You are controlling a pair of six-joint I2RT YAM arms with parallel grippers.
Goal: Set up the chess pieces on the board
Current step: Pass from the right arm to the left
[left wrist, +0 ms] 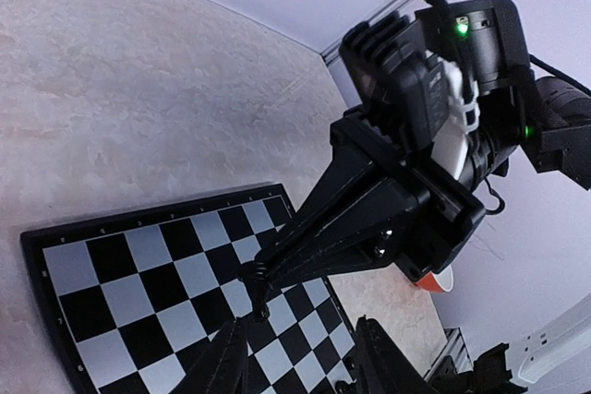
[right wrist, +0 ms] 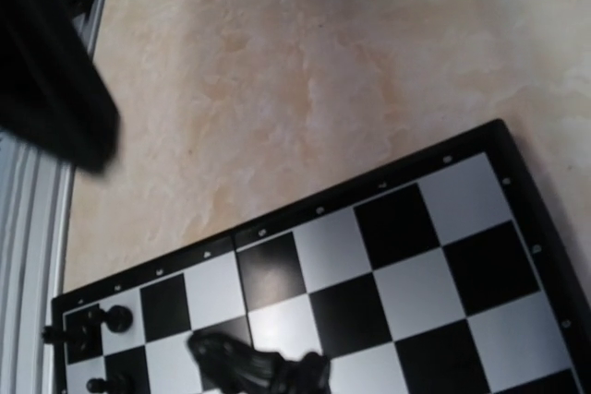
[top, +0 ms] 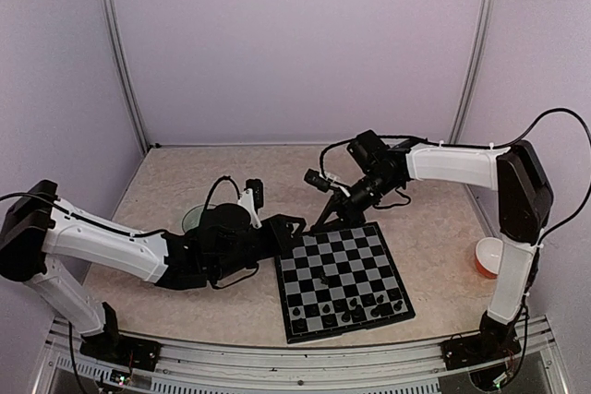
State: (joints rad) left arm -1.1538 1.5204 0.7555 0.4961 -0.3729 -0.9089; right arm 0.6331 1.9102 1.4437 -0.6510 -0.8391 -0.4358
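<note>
The board (top: 319, 248) lies in the middle of the table, with several black chess pieces (top: 355, 309) on its near rows and one more (top: 325, 280) further in. My right gripper (top: 324, 221) points down over the board's far left corner. In the left wrist view its tips (left wrist: 261, 272) are shut on a small black chess piece (left wrist: 256, 298) that hangs above the squares. My left gripper (left wrist: 303, 343) is open just beside and above that piece, with nothing between its fingers (left wrist: 226, 357). In the right wrist view the held piece (right wrist: 242, 364) shows dark at the bottom edge.
A pale green bowl (top: 193, 219) sits behind the left arm. A red and white cup (top: 488, 256) stands on the table at the right, also visible as the cup (left wrist: 434, 280) past the board's edge. Two pieces (right wrist: 109, 320) stand at the board's corner.
</note>
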